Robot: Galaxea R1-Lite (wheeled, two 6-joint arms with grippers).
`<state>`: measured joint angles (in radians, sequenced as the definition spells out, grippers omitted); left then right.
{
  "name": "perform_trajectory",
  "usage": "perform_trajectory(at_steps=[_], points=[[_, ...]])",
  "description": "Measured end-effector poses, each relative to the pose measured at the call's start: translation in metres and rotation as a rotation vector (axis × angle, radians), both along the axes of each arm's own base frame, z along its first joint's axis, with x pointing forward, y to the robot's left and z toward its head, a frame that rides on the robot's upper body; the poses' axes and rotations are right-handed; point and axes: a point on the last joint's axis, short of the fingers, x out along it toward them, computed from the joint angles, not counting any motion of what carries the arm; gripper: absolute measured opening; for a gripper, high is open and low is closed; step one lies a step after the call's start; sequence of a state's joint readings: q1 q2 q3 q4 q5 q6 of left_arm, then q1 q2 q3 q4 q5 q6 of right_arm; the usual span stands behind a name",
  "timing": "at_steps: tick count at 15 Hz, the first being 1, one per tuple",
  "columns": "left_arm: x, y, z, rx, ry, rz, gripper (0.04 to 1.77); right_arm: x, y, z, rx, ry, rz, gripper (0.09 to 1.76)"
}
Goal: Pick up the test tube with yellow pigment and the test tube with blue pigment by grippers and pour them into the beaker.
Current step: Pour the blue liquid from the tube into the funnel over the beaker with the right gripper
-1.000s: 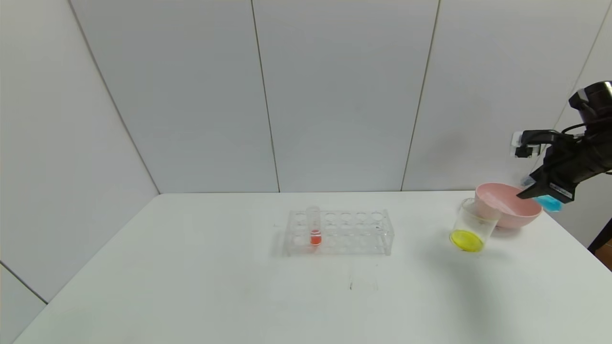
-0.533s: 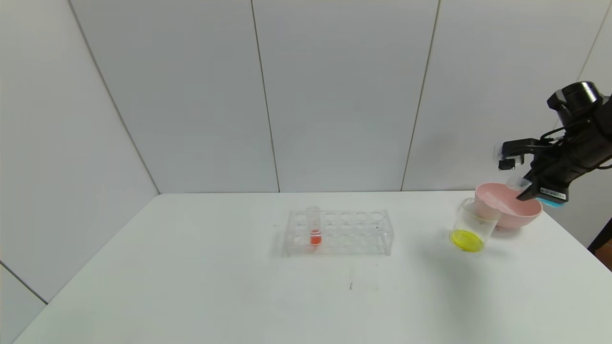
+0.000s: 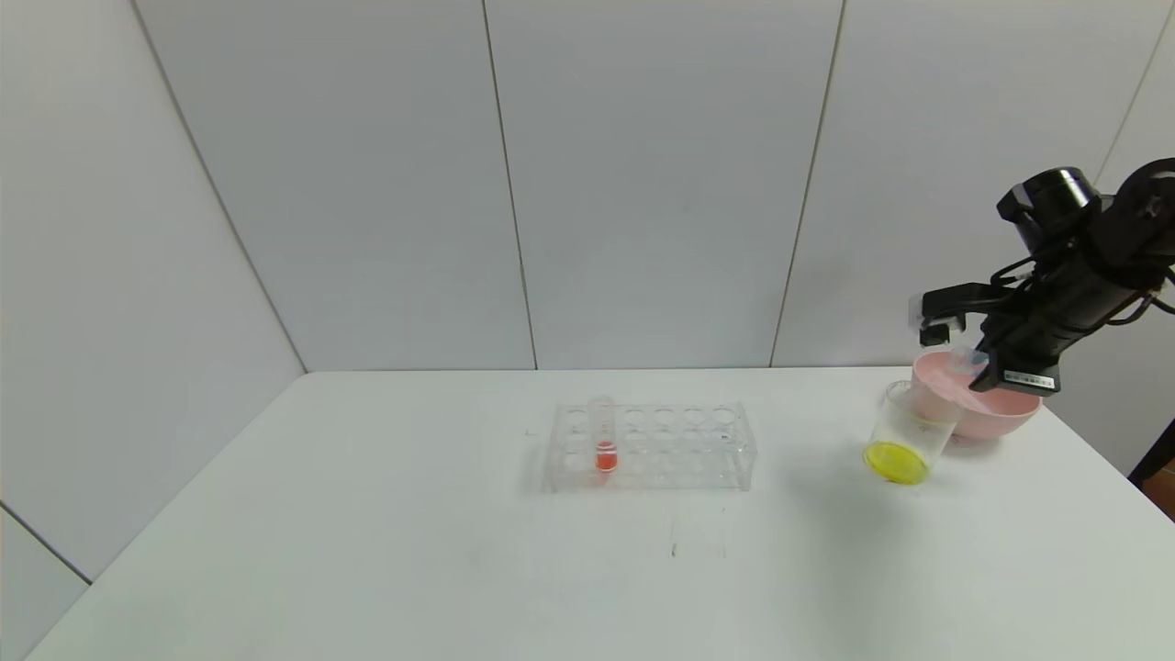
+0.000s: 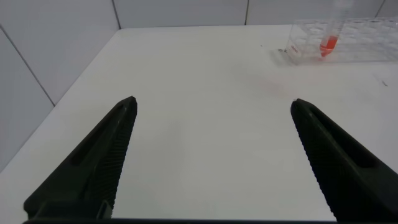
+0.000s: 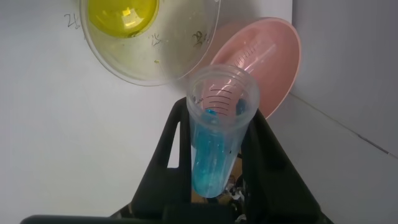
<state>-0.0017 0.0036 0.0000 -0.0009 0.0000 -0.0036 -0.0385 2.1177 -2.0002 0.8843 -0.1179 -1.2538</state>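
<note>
My right gripper (image 3: 979, 369) is shut on the test tube with blue pigment (image 5: 214, 143) and holds it tilted above the pink bowl, just right of the beaker (image 3: 907, 430). In the head view only the tube's clear mouth end (image 3: 967, 358) shows, pointing towards the beaker. The beaker leans against the bowl and has yellow liquid (image 3: 895, 462) in its bottom; in the right wrist view it (image 5: 149, 37) lies just beyond the tube's mouth. No tube with yellow liquid shows. My left gripper (image 4: 212, 102) is open and empty over the table's left part.
The pink bowl (image 3: 1010, 415) stands at the table's far right, touching the beaker. A clear many-holed rack (image 3: 652, 445) at mid-table holds a tube with red liquid (image 3: 604, 441). The table's right edge runs close behind the bowl.
My right gripper has moved a little left and down with the blue tube, still above the bowl, nearer the beaker.
</note>
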Motion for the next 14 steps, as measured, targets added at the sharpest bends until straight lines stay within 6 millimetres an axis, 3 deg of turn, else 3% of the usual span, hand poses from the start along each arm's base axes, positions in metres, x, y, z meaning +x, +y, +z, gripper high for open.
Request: perform_trajectory(at_steps=[14], points=[[0.000,0.000,0.000,0.000,0.000,0.000,1.76,-0.002,0.030,0.000,-0.357,0.050,0.000,0.52]])
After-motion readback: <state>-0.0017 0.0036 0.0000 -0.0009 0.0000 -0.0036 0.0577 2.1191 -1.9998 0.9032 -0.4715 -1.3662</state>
